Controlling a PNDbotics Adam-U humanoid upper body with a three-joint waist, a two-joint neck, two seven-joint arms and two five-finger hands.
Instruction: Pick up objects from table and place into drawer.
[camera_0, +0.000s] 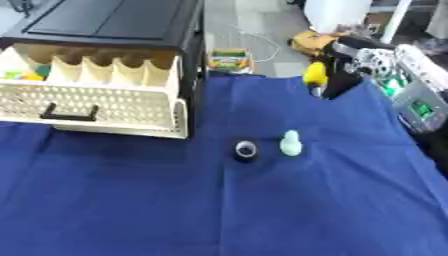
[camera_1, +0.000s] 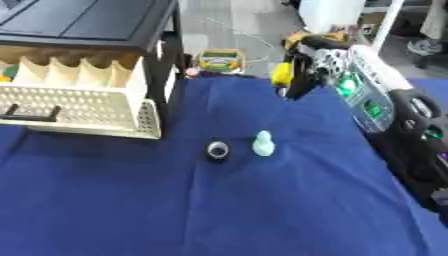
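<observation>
Blue cloth (camera_0: 219, 210) covers the table. At its far left corner a black cabinet (camera_0: 114, 25) has its cream slatted drawer (camera_0: 96, 107) pulled open; small green and yellow things (camera_0: 26, 74) lie in the drawer's left end, too blurred to name. Right of the drawer, on the cloth, sits a black roll of tape (camera_0: 246, 150), and just beside it stands a pale green figurine (camera_0: 291, 143). Farther right, beyond both, the right hand (camera_0: 337, 75) is clenched round a yellow object (camera_0: 315, 73).
</observation>
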